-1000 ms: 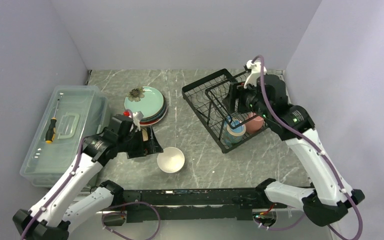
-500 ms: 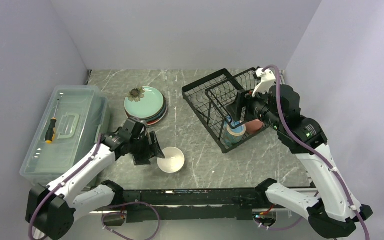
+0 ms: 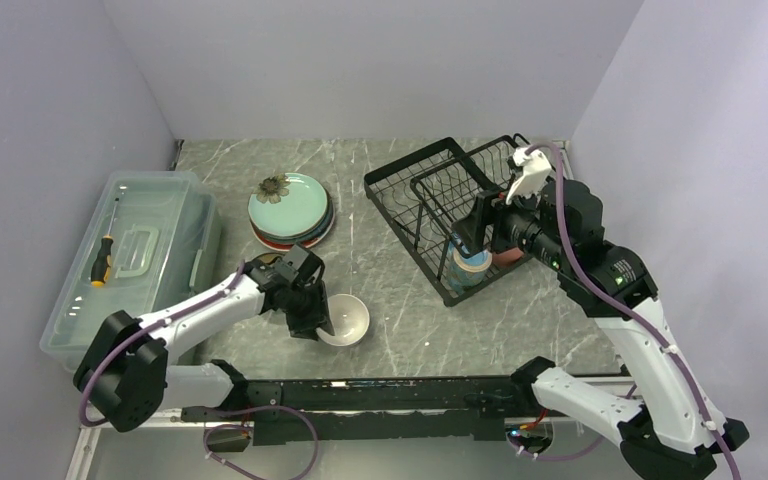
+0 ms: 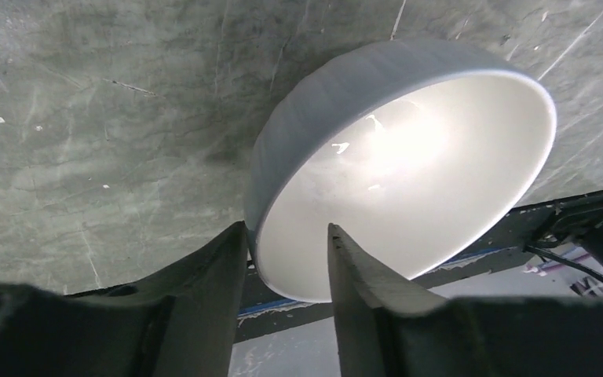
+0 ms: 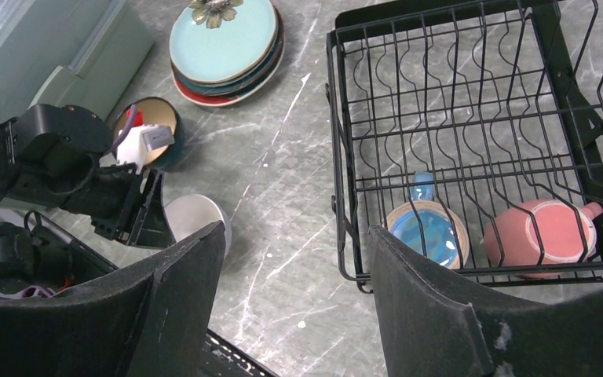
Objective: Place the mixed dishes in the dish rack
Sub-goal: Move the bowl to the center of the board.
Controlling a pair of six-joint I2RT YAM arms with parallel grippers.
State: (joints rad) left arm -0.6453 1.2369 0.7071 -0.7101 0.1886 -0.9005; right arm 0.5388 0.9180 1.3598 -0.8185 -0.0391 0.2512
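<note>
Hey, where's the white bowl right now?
Top view: the white bowl sits on the table near the front edge, left of centre, nearer than the plate stack, with the left pincer straddling its left rim.

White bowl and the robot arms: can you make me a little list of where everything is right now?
white bowl: on the table, near the front edge
left gripper: open, one finger inside the bowl's rim and one outside
right gripper: open, holding nothing, up by the dish rack
dish rack: holds the blue mug and the pink mug
plates: stacked on the table, mint-green one on top
brown bowl: on the table behind the left arm, partly hidden
</note>
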